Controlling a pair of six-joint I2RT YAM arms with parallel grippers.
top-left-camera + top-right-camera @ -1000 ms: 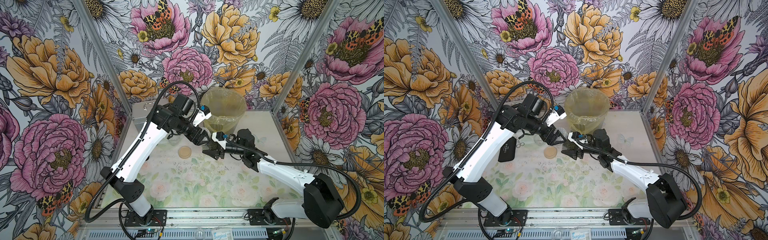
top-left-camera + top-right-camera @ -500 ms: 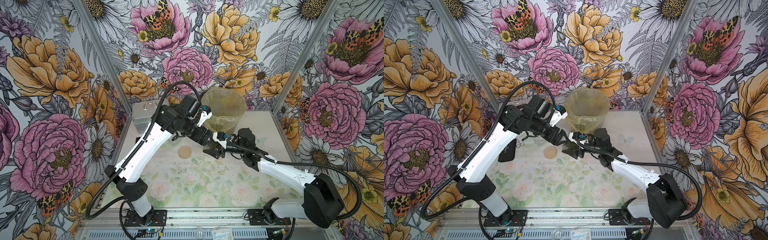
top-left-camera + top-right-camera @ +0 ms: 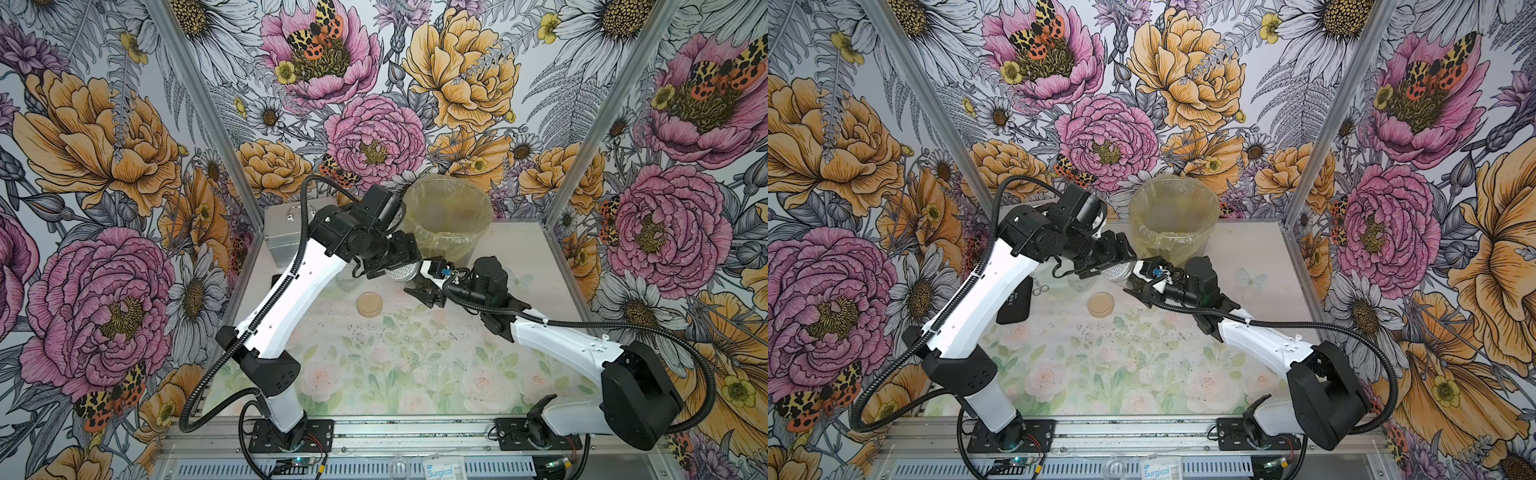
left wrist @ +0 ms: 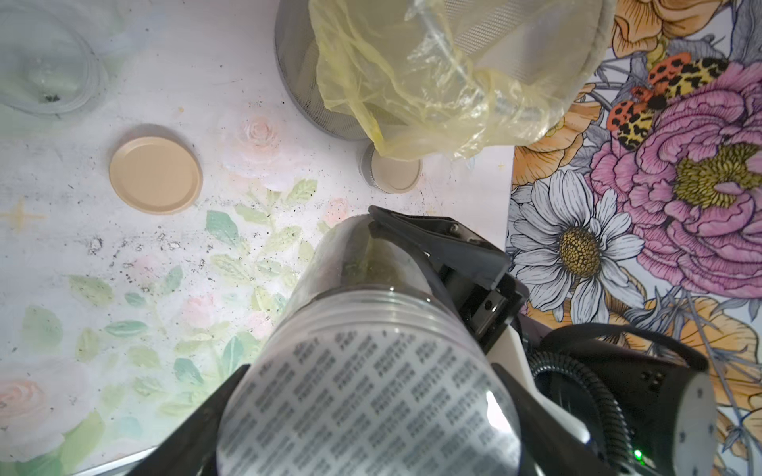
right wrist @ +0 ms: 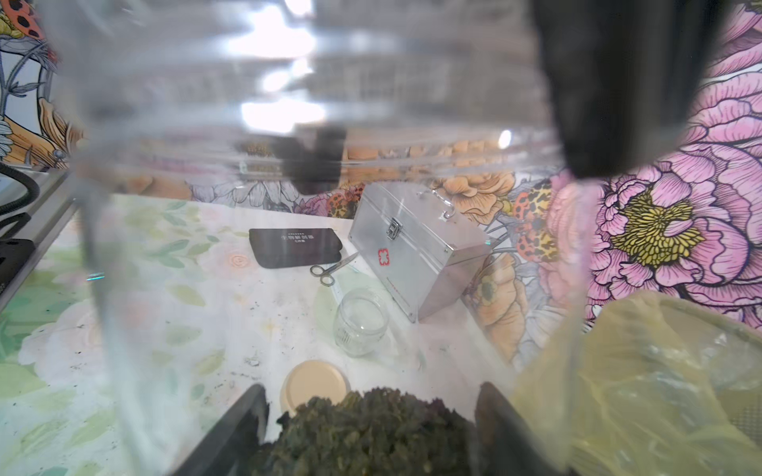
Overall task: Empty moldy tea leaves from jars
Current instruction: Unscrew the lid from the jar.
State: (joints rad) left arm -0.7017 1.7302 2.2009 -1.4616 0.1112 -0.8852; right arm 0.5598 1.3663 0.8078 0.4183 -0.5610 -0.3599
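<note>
Tea leaves (image 5: 371, 437) fill one end of a jar that is held over a pale, rose-printed mat (image 3: 395, 365) speckled with dark crumbs (image 3: 361, 334). The booth is walled in bold floral wallpaper (image 3: 104, 145). A round bin (image 3: 478, 232) lined with a yellow bag (image 4: 433, 82) stands at the back. A silver metal case (image 5: 416, 247), a black pouch (image 5: 295, 247) and scissors (image 5: 332, 268) lie toward the left arm's side. An empty jar (image 5: 361, 325) stands upright near the case, with a loose tan lid (image 3: 369, 303) lying flat a little apart from it.

The held jar (image 4: 363, 255) hangs tilted just in front of the bin, gripped at both ends. The right gripper (image 5: 371, 395) is clamped on the glass body, one finger on either side of the leaves. The left gripper (image 4: 371, 371) is closed on the silver-white printed lid (image 4: 363, 412), its fingers (image 4: 198, 416) flanking the disc.

A second tan-topped lid (image 4: 391, 173) sits at the bin's foot, half under the bag's hanging edge. Whether glass stands beneath it cannot be told. In both top views the left wrist covers most of the held jar, and blurred glass fills much of the right wrist view.
</note>
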